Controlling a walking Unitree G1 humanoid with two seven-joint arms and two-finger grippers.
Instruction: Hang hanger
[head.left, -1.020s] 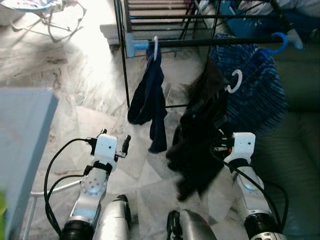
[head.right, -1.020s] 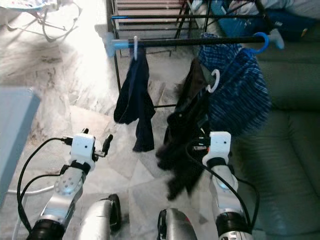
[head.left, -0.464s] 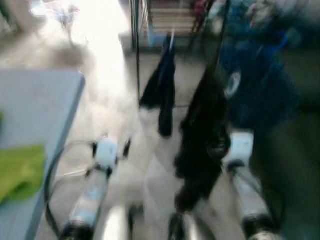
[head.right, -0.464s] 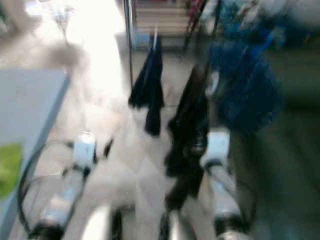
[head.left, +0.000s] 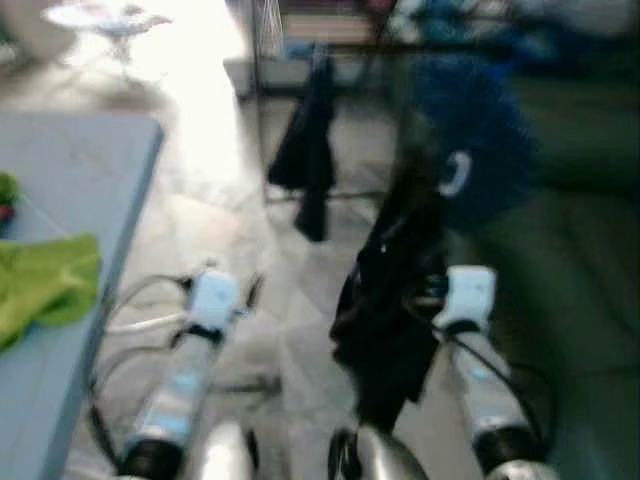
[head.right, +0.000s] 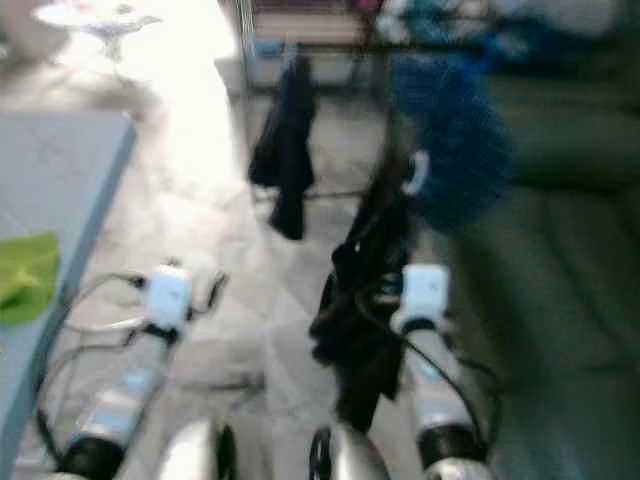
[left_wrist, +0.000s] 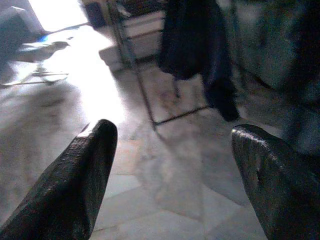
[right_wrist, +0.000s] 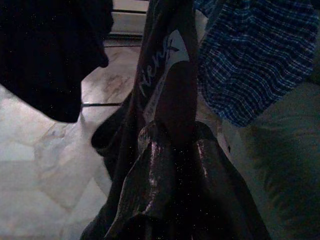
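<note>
Right gripper is pinched on a dark garment whose white hanger hook rises above it. A blue checked garment hangs just beyond; the rail itself is too blurred to place. Left gripper is spread, holding nothing, facing a navy garment and marble floor. A table beside it carries a green cloth.

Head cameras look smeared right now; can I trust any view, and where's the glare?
Left and right eye views: motion-blurred throughout, with sunlight blowing out the floor. Left wrist view: sharper, the left claw open, the same bright patch behind. Right wrist view: dark but readable, the right claw shut on the black garment.
</note>
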